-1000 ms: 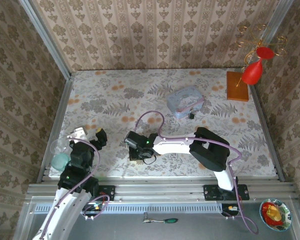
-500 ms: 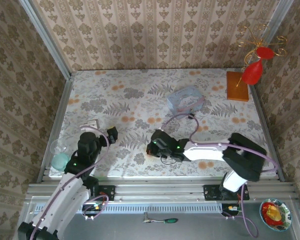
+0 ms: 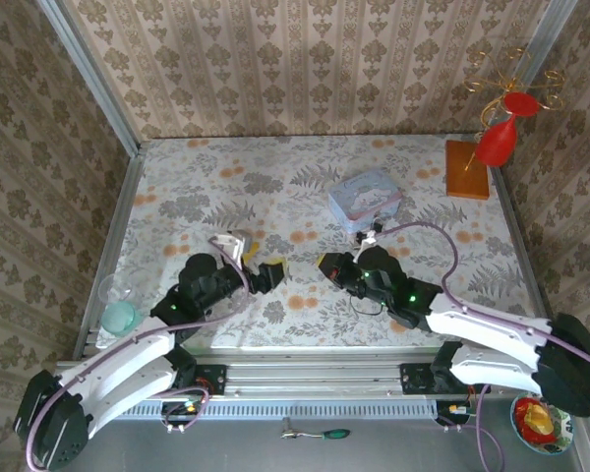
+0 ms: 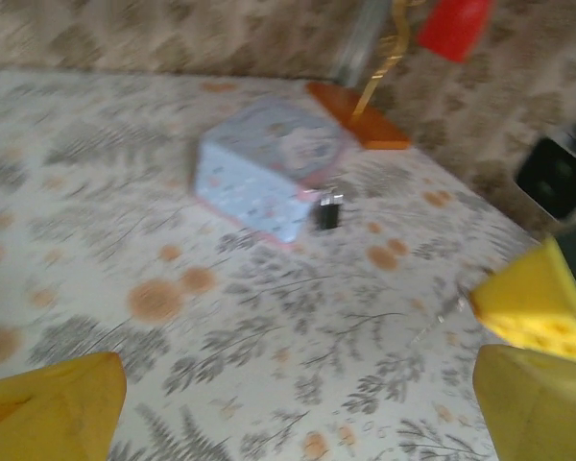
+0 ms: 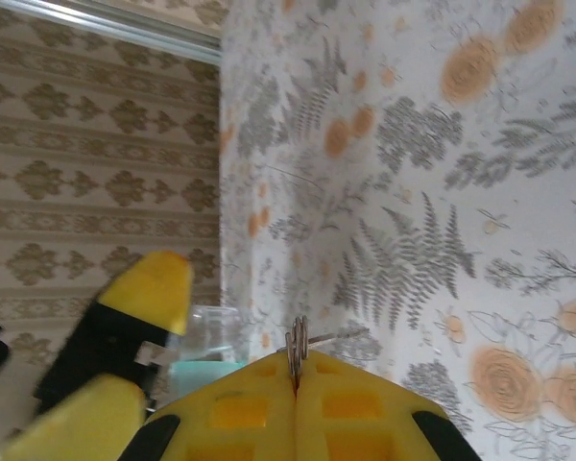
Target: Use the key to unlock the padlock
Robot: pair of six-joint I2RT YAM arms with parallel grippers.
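The pale blue tin (image 3: 365,197) sits toward the far right of the table (image 3: 197,177) with its lid on, so its inside is hidden. The padlock (image 3: 375,227) stands just beside the tin's near edge. In the left wrist view it is a small dark block with a pale top (image 4: 328,211), close against the tin's side (image 4: 269,178).

The right gripper (image 3: 326,265) is nearer than the tin and a little to its left, raised well over the table. Its yellow pads (image 5: 259,408) are pressed together on a thin metal piece with a small ring (image 5: 298,343). That piece is probably the key, though the blade is too fine to make out.

The left gripper (image 3: 259,256) is further left of the tin, facing the right gripper, with its fingers spread wide and nothing between them. In its own camera one yellow pad (image 4: 48,413) lies at the lower left and the other at the lower right.

Well to the left of the tin, at the table's near left edge, a clear cup (image 3: 113,290) holds a teal object (image 3: 120,317). To the tin's right is a wooden block (image 3: 469,169) bearing a red ornament. Off the table, nearer than the tin and to its right, a bowl (image 3: 560,408) holds something red and yellow.
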